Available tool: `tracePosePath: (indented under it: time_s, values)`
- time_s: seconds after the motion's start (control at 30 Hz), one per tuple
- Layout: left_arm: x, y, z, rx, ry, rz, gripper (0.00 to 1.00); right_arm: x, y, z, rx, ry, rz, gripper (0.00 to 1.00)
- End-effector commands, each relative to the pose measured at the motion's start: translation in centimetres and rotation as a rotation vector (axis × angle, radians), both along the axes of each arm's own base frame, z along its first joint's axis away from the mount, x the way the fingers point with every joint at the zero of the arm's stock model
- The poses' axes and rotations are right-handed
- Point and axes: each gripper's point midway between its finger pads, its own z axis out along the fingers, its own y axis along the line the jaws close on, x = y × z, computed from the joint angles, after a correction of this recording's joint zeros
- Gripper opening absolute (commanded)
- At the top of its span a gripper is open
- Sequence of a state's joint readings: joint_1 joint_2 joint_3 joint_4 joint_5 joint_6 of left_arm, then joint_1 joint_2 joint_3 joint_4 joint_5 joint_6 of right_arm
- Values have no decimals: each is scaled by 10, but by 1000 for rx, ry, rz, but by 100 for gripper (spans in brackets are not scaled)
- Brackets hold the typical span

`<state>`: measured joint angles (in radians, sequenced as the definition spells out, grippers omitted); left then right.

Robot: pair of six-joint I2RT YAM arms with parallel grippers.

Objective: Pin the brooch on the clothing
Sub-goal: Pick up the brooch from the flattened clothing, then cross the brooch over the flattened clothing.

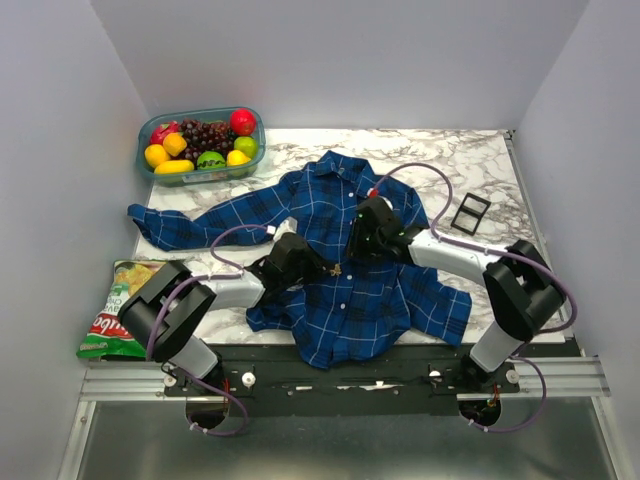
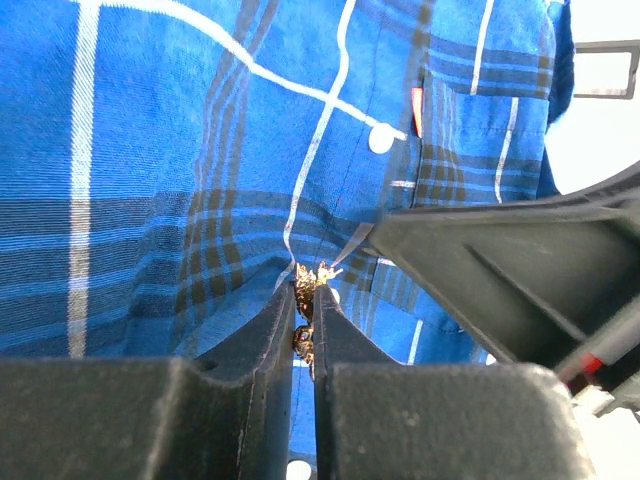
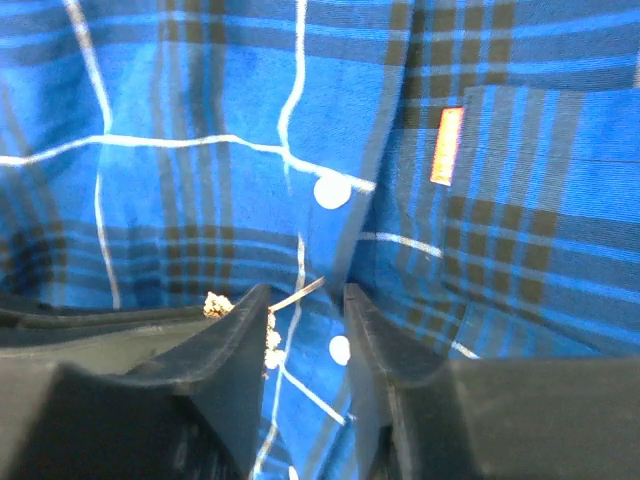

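The clothing (image 1: pixel 340 250), a blue plaid shirt with white buttons, lies spread on the marble table, collar toward the back. Both grippers meet over its button placket. My left gripper (image 2: pixel 305 285) is shut on the brooch (image 2: pixel 304 300), a tiny golden-brown pin just above the fabric (image 2: pixel 200 150), with its thin needle (image 2: pixel 355 240) sticking out past the fingertips. From above, the brooch (image 1: pixel 336 269) shows as a speck between the left gripper (image 1: pixel 318 268) and the right gripper (image 1: pixel 358 245). My right gripper (image 3: pixel 305 295) is open, and the needle (image 3: pixel 300 293) and brooch (image 3: pixel 268 340) lie beside its left finger over the shirt (image 3: pixel 200 100).
A container of fruit (image 1: pixel 200 145) stands at the back left. A snack bag (image 1: pixel 118 310) lies at the table's left front edge. A small black square case (image 1: pixel 471 212) rests to the right of the shirt. The shirt's left sleeve (image 1: pixel 180 225) stretches toward the left.
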<state>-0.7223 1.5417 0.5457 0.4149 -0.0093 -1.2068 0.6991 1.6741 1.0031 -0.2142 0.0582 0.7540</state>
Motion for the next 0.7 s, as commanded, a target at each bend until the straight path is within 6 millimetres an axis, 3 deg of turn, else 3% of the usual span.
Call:
tracePosePath:
  time_s: [0.0,0.1,0.33,0.4,0.47,0.5,0.57,0.6,0.67]
  values:
    - [5,7,13,64,-64,4,0,0,-9,30,-2,-50,-9,57]
    - [6,9,24,80,-100,-11,0,-1,-15,41,-12,-74,-20,65]
    - [5,2,66,76,-203,-101,0,-1,-38,72,-16,-147,-54,72]
    - [6,-10,83,54,-234,-176,0,0,-46,76,-21,-158,-61,73]
    - [1,-25,89,15,-224,-278,0,5,-57,83,-25,-175,-76,73]
    - [8,-32,103,-5,-249,-311,0,7,-62,84,-29,-178,-83,73]
    - [13,-42,104,-18,-242,-368,0,15,-75,86,-32,-181,-98,73]
    - [15,-53,119,-48,-253,-421,0,18,-79,87,-31,-182,-103,74]
    - [24,-60,111,-44,-226,-464,0,26,-93,86,-39,-181,-125,74]
